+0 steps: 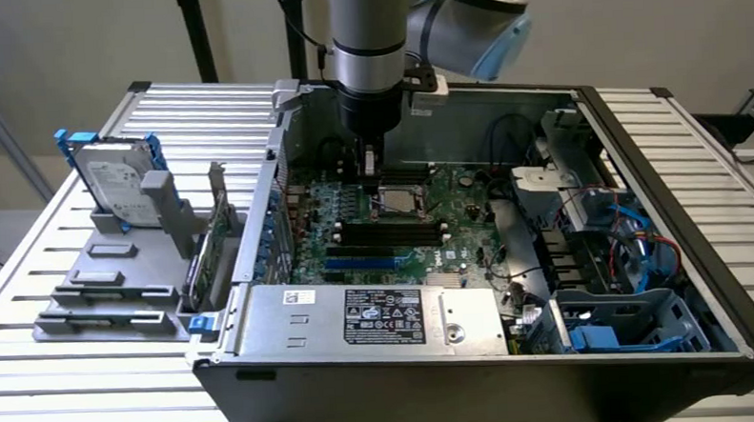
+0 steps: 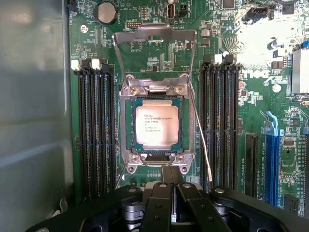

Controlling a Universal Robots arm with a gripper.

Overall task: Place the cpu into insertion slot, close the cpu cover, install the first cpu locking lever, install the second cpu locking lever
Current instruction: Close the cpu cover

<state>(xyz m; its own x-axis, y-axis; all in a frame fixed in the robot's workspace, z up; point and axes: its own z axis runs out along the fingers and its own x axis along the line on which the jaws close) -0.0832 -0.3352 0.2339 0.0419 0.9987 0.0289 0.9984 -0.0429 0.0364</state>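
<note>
Got the gripper point(image 2: 171, 180) pinched fully shut, empty as far as can be seen, tips hanging right at the edge of the slot point(image 2: 157, 88). Can see the cpu point(image 2: 154, 125) lying flat inside that slot, silver face up. Cover point(image 2: 154, 34) flipped open, standing up on the side away from the gripper. Thin wire lever point(image 2: 200, 137) loose beside the slot too. From the exterior view, puts the gripper around 11 o'clock of the slot, memory slots point(image 1: 371, 235) at 6, grey box point(image 1: 382, 316) further out at 6.
</note>
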